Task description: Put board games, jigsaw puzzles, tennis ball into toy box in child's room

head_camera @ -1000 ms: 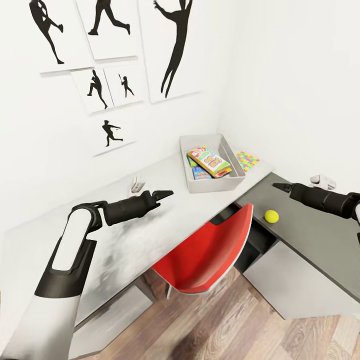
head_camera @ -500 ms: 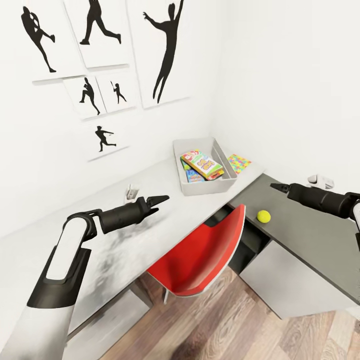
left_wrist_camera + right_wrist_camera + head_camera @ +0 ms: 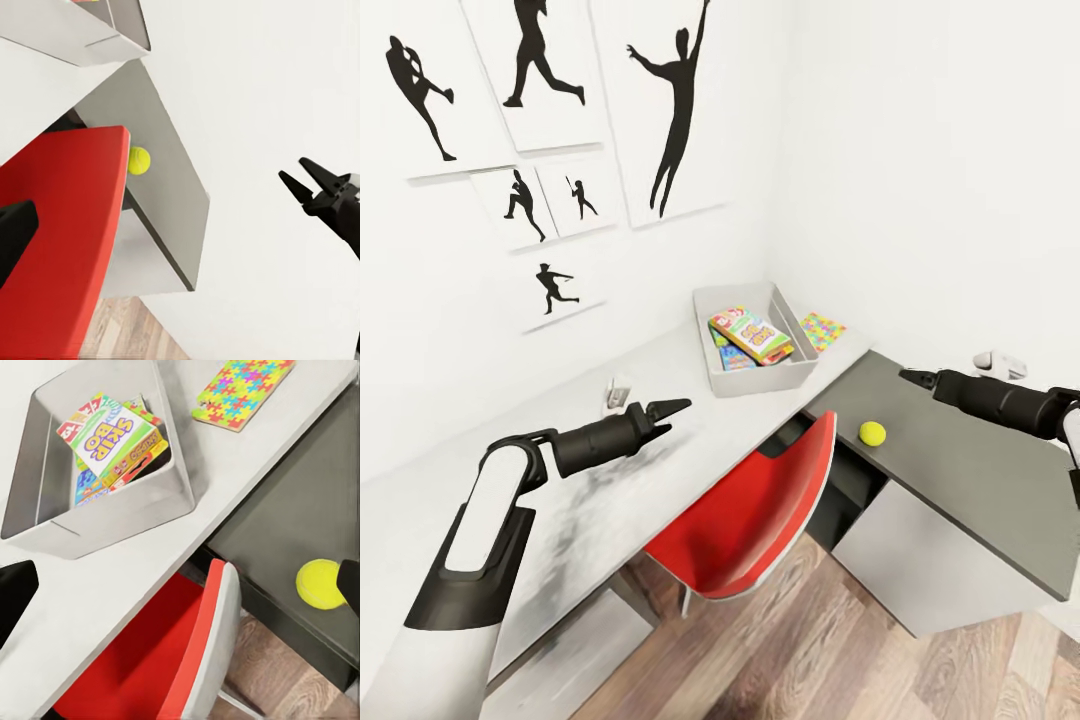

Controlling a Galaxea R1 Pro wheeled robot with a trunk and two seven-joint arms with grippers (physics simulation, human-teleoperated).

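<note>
Nearest me, my left gripper (image 3: 665,408) hangs above the pale part of the table (image 3: 590,470); its fingers stand parted with nothing between them. The red chair (image 3: 750,510) is tucked under the desk just beyond it. My right gripper (image 3: 912,377) hovers over the dark grey surface, holding nothing; from the left wrist view its 2 fingers stand parted. The tennis ball (image 3: 873,432) lies on that dark surface, near my right gripper but apart from it. Farther off sits the toy box (image 3: 748,378), with the green Skip-Bo game (image 3: 112,435) on top of other board games inside. Just beyond the box, 1 jigsaw puzzle (image 3: 822,329) lies flat on the table. I judge the ball is my step in hand: next I must lower my right gripper over it and close.
</note>
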